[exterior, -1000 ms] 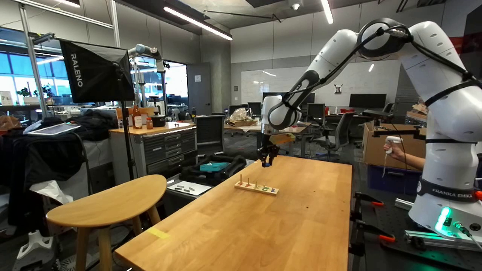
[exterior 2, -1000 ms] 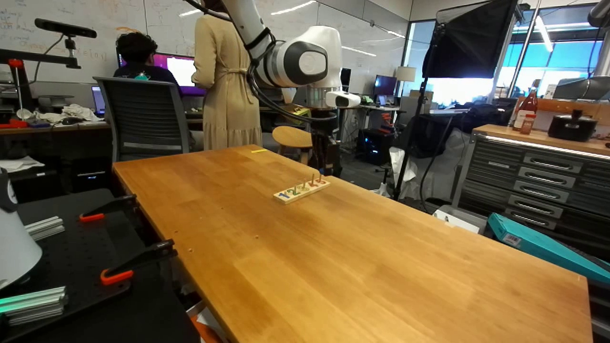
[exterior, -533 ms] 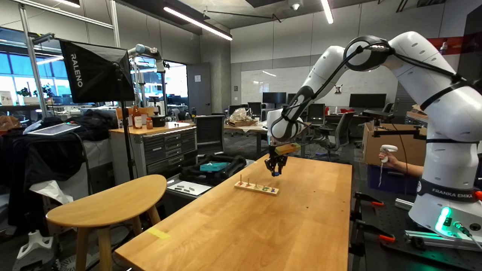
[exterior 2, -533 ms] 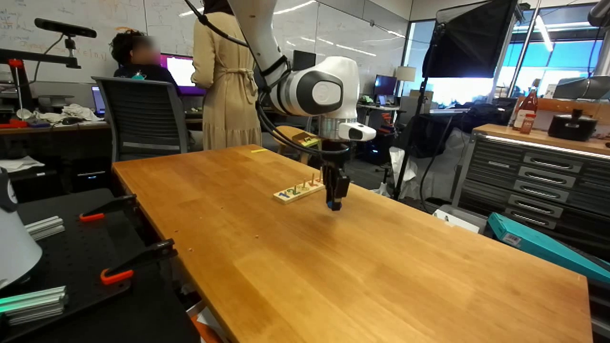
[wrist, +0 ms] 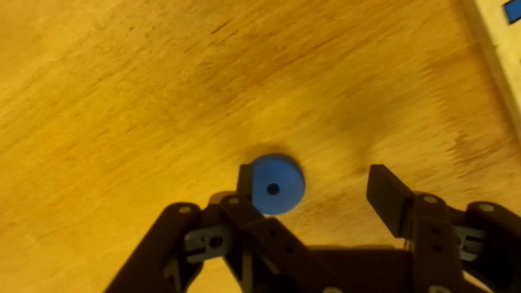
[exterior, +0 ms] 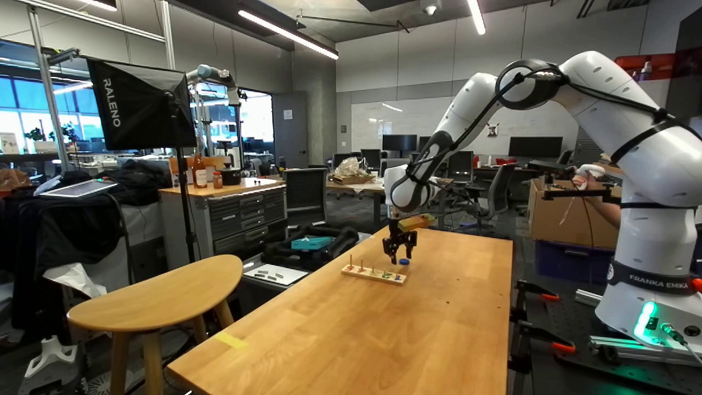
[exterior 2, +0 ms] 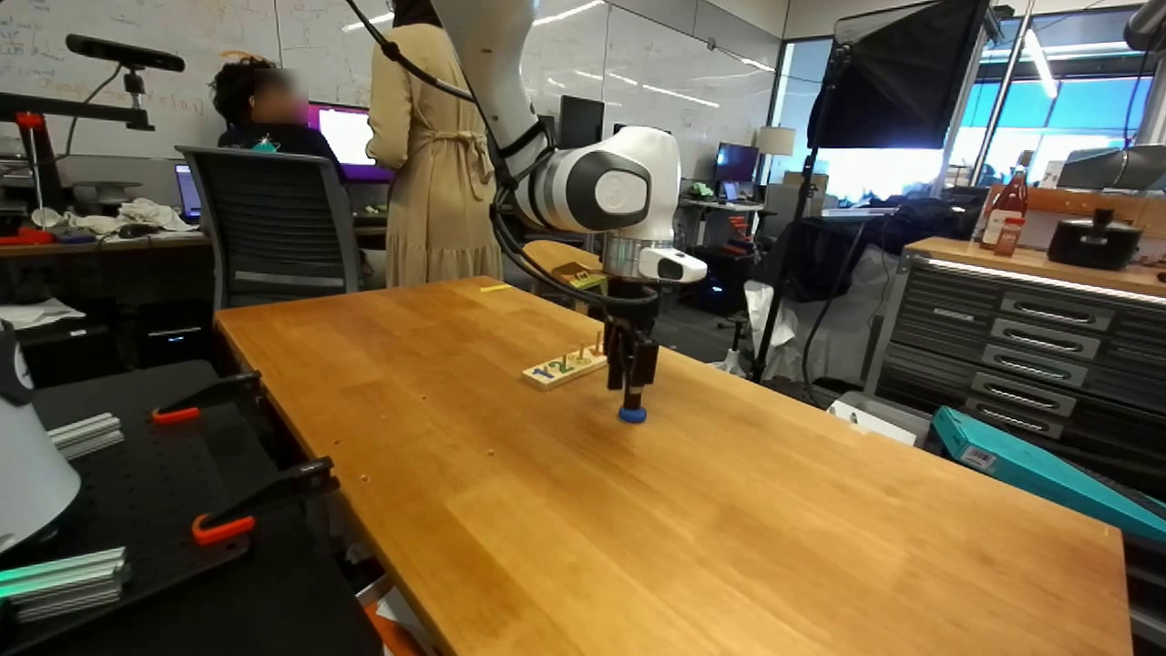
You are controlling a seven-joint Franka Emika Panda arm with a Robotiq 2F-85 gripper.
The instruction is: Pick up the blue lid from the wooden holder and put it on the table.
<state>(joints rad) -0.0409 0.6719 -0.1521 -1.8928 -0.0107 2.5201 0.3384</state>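
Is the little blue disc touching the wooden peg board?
Apart. The wrist view shows wooden tabletop between the blue disc and the wooden peg board.

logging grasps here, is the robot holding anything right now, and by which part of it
Nothing is held: the jaws stand open and the blue lid lies on the table, nearer one jaw; whether they touch cannot be told.

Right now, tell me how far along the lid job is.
Done: the blue lid looks set on the table, apart from the wooden holder. In hand: nothing gripped; the jaws stand open, though one fingertip overlaps the lid in the wrist view. Left: probably only raising the arm clear.
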